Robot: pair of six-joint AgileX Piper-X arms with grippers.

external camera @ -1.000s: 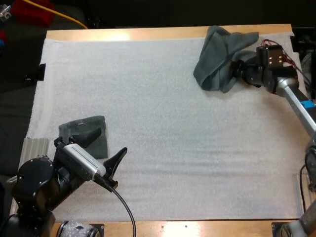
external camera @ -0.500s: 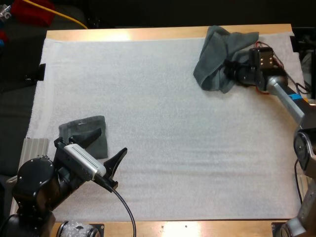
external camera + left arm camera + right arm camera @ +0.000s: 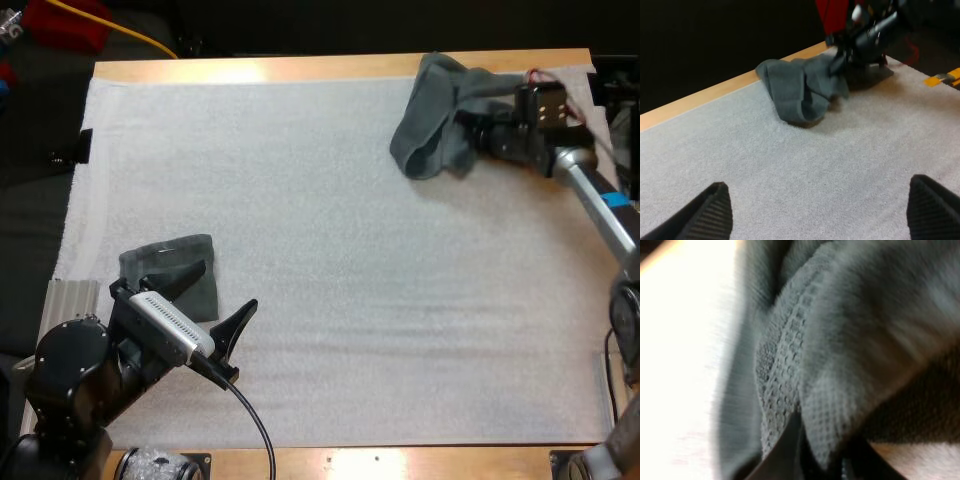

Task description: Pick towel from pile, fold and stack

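A crumpled dark grey-green towel [image 3: 435,120] lies at the mat's far right, close to the table's far edge. My right gripper [image 3: 478,132] is shut on its right side, the fingers buried in the cloth. Up close, the weave [image 3: 850,340] bunches around my right gripper [image 3: 820,460]. From the left wrist view, the same towel [image 3: 800,90] has the right arm [image 3: 865,40] at it. A folded towel [image 3: 175,265] sits at the near left. My left gripper [image 3: 225,287] hovers near it, open, with nothing between the fingers [image 3: 715,212].
The white mat [image 3: 330,260] spreads wide between the two towels. A ribbed grey block [image 3: 70,300] sits off the mat's near left edge. The wooden table edge [image 3: 300,68] runs along the far side, with dark space beyond.
My right gripper has closed on the crumpled towel and drawn back slightly toward the far edge, tugging the cloth with it. The left arm has not moved.
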